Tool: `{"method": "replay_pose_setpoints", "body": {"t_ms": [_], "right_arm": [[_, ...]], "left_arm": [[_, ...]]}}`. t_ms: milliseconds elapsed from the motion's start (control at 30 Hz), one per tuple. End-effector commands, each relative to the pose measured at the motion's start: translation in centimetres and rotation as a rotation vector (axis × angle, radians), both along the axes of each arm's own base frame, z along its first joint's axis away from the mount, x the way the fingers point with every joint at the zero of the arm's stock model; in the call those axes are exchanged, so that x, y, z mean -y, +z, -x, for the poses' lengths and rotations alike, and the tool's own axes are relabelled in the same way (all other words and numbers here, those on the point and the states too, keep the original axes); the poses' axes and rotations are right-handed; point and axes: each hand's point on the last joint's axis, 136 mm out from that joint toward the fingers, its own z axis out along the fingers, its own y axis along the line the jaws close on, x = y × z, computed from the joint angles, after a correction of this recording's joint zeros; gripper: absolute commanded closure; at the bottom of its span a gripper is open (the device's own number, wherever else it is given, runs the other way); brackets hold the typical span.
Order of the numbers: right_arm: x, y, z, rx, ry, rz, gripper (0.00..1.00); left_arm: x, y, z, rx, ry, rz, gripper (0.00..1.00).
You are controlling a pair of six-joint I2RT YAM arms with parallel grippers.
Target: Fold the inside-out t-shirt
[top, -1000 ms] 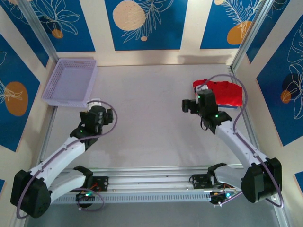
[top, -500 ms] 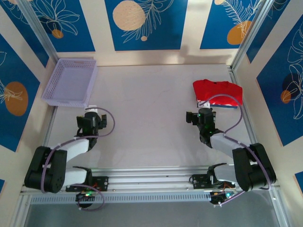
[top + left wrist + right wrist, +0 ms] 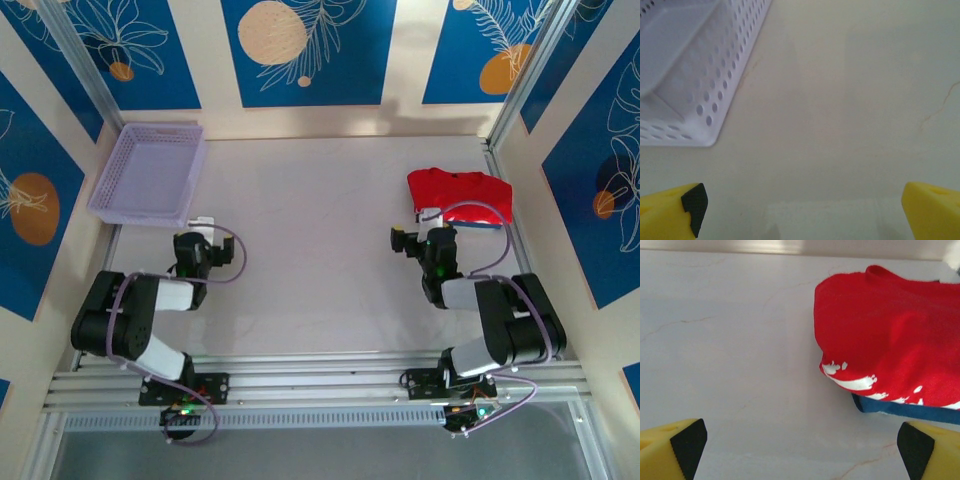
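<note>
- Lavender perforated basket (image 3: 150,172) stands at the far left of the pale table (image 3: 320,230), just ahead of the left gripper (image 3: 802,212). The gripper's yellow fingers (image 3: 665,212) are spread wide with nothing between them, and a careless forward reach could knock the basket.
- The right gripper (image 3: 800,445) is likewise spread and empty, short of the cloth.
- The red t-shirt (image 3: 890,335) lies bunched in the far right corner, well apart from the left arm. A two-handed fold probably means dragging it toward the centre first.
- A dark blue cloth (image 3: 900,409) peeks from under the shirt's near edge, so a low pinch there could lift both together.
- The shirt looks crumpled and domed, with white flecks along the near edge and a ridged band at the back. Its sleeves cannot be made out.
</note>
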Motion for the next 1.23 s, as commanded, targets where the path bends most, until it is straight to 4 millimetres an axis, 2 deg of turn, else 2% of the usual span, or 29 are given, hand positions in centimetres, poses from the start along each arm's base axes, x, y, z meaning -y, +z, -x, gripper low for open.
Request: {"method": "replay_pose_setpoints", "body": {"t_ms": [0, 33, 67, 133, 1200], "right_arm": [[0.8, 1.7, -1.0, 0.077, 0.002, -0.057, 0.01], [1.3, 0.8, -1.1, 0.053, -0.009, -0.085, 0.01], [1.5, 0.8, -1.6, 0.075, -0.018, -0.091, 0.01], [1.7, 0.3, -1.7, 0.003, -0.014, -0.116, 0.01], [1.9, 0.4, -1.8, 0.014, -0.014, -0.125, 0.01]], "left_arm": [[0.0, 2.3, -1.4, 0.092, -0.022, 0.042, 0.00], [0.0, 2.3, -1.5, 0.091, -0.021, 0.041, 0.00], [0.0, 2.3, -1.5, 0.091, -0.022, 0.041, 0.00], [0.0, 2.2, -1.4, 0.090, -0.022, 0.041, 0.00], [0.0, 2.2, -1.4, 0.093, -0.023, 0.040, 0.00]]}}
